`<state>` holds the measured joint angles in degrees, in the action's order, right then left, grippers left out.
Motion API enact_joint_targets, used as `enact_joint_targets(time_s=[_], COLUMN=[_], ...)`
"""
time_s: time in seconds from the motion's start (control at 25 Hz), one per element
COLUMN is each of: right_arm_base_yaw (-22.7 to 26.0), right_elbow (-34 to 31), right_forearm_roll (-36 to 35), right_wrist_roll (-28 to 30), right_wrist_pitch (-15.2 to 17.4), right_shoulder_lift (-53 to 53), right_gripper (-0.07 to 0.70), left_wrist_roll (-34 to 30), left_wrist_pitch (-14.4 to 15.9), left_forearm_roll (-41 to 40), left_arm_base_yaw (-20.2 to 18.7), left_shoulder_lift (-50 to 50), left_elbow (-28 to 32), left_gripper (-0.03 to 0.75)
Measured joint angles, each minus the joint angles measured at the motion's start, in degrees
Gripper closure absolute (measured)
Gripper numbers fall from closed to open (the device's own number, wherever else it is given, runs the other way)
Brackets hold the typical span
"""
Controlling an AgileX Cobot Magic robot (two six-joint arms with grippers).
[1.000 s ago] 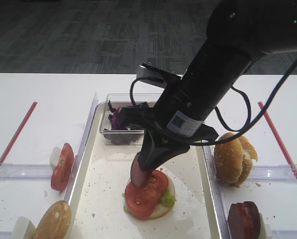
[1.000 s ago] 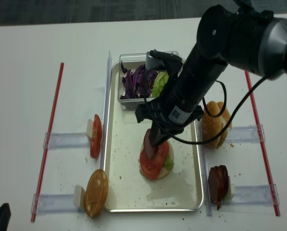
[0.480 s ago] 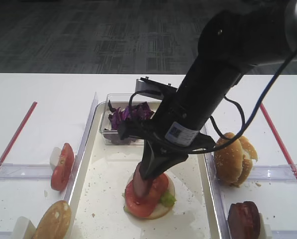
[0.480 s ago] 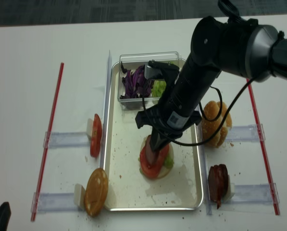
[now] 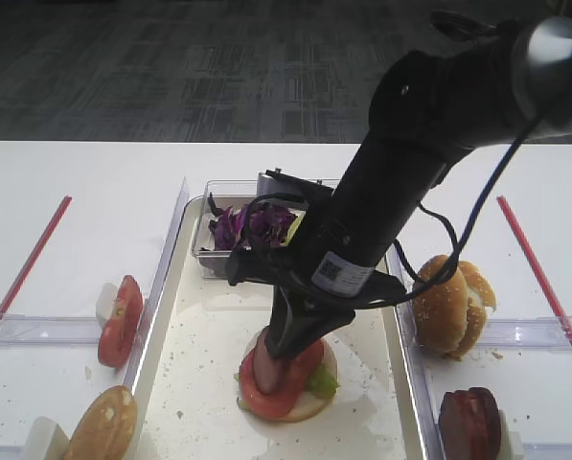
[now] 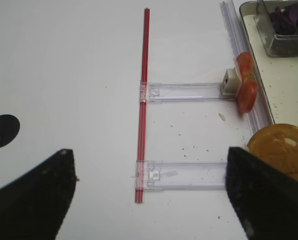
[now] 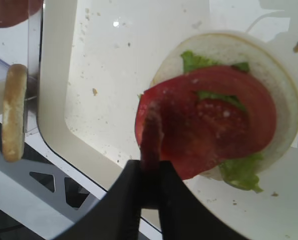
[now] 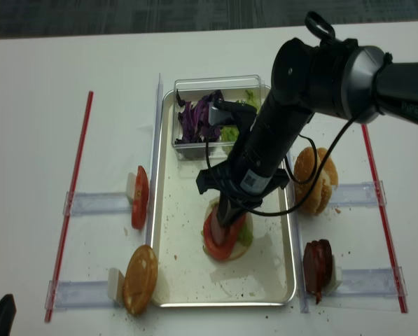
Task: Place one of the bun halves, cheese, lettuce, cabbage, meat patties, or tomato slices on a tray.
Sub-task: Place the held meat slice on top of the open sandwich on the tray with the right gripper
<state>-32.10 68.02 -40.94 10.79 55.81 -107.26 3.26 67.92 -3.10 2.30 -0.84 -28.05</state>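
A white table (image 8: pixel 40 70) stands on dark grey patterned carpet (image 5: pixel 171 67), marked by two red strips (image 8: pixel 72 196) and clear plastic rails (image 6: pixel 188 91). A small white label (image 5: pixel 330 271) on the right arm carries a code too small to read. The right gripper (image 7: pixel 149 165), clamped tight on a meat patty (image 7: pixel 151 137), holds it edge-down on a tomato slice (image 7: pixel 223 125) stacked on a bun half (image 7: pixel 283 100) in the cream tray (image 7: pixel 54 90). The left gripper (image 6: pixel 149 200) hovers with its jaws spread apart over bare table.

A meat patty (image 5: pixel 266 369) is held on edge by the right gripper (image 5: pixel 278 356) against a tomato slice (image 5: pixel 290 383) near the middle of the tray's (image 5: pixel 204 383) open area.
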Motion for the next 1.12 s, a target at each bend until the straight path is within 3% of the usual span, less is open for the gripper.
enact_joint_targets(time_s=[0.24,0.32,0.4,0.52,0.64,1.12], right_arm_base_yaw=[0.0,0.0,0.0,0.0,0.0,0.0], right_elbow=[0.0,0.0,0.0,0.0,0.0,1.3], right_forearm_roll=[0.0,0.4,1.5,3.9,6.0,6.4], right_wrist_roll=[0.0,0.0,0.0,-0.8,-2.2,-3.6], right_wrist_pitch=[-0.5,-0.6,-0.5,0.4,0.9,1.1], right_shoulder_lift=[-0.1,-0.1,-0.1,-0.1,-0.1,-0.1], right_gripper=[0.513,0.481,0.355,0.085,-0.027,-0.06], left_wrist_roll=[0.0,0.0,0.0,0.0,0.0,0.0], left_wrist_pitch=[0.0,0.0,0.0,0.0,0.0,0.0], left_forearm_roll=[0.0,0.0,0.0,0.0,0.0,0.0], left_arm_base_yaw=[0.0,0.0,0.0,0.0,0.0,0.0], left_shoulder_lift=[0.0,0.0,0.0,0.0,0.0,0.0], left_elbow=[0.0,0.0,0.0,0.0,0.0,0.0], left_gripper=[0.151,0.151,0.151,0.151,0.151,0.151])
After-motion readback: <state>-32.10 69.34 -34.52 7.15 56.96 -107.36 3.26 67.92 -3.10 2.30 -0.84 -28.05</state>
